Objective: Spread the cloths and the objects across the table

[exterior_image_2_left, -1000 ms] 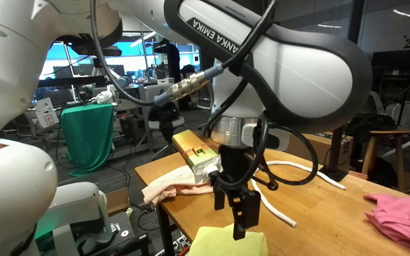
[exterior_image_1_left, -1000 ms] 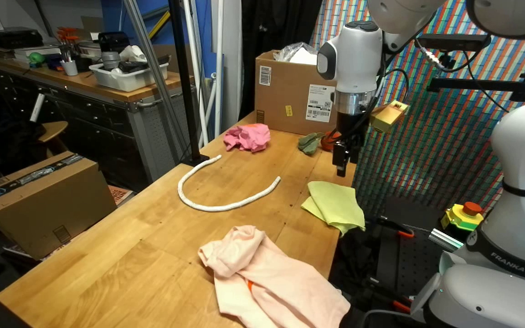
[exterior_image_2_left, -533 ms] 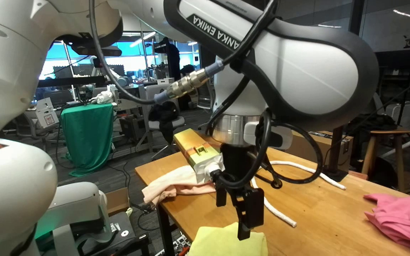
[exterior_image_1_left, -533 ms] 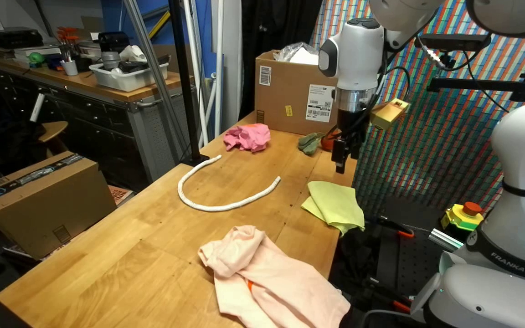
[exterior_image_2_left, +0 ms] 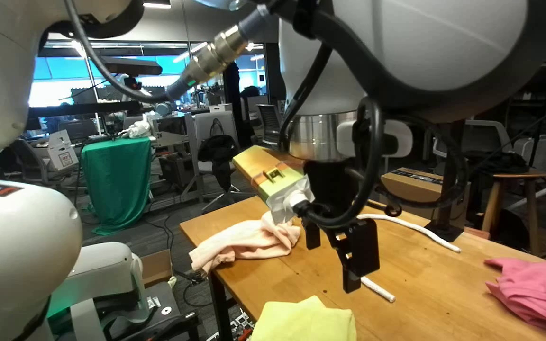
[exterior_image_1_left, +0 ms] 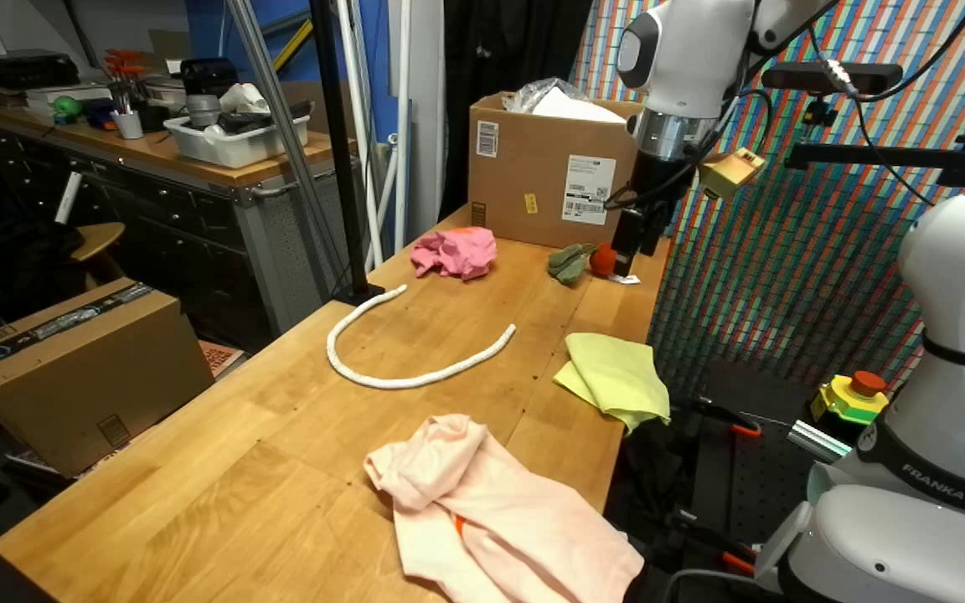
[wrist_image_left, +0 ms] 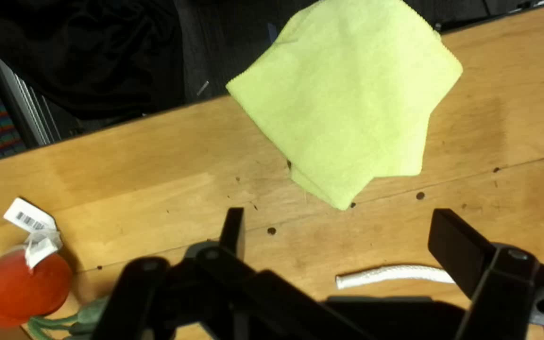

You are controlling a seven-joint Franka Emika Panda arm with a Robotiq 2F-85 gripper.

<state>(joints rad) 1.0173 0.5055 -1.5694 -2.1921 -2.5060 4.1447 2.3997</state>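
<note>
- Black two-fingered gripper [wrist_image_left: 335, 231] hangs empty, jaws wide!
- Spreading looks far from done.
- Next, perhaps: tug the crumpled bright-pink fabric cloth [exterior_image_1_left: 454, 254] flat.

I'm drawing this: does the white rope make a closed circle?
No, the white rope lies on the table in a U shape, with its two ends apart.

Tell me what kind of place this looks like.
Most likely a robotics lab or workshop: there's a Franka Emika arm beside a wooden table, what looks like an emergency-stop button, and a dark, cluttered workbench.
</note>
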